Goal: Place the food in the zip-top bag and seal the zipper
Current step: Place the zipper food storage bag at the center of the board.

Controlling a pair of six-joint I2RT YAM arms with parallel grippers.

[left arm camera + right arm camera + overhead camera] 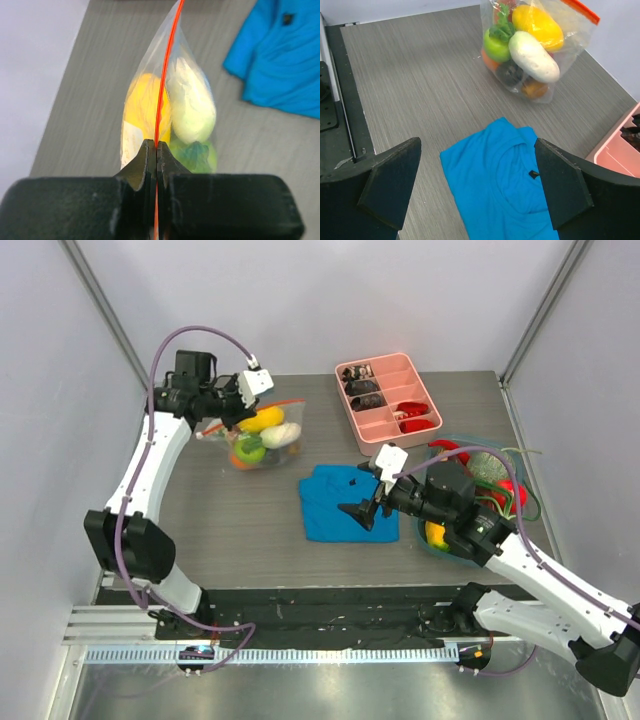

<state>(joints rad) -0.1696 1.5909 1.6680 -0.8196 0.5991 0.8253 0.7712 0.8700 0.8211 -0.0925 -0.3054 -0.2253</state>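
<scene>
Near: R gripper (477,190) hung w/ jaws wide, holding nothing, over the blue cloth (330,505); beside it we logged a teal bowl (440,550) w/ yellow, red & green pcs, partly hidden by the R arm (520,560), so loading looked incomplete to us. Far, back-left of table (250,530): zip-top bag (262,440) hung in the air w/ food (536,56) inside (yellow, white, green, orange). L gripper (156,148) was clamped tight on the zipper (164,80) near its middle; we judged it was carrying the bag, but couldn't tell whether the full strip was pressed shut.
</scene>
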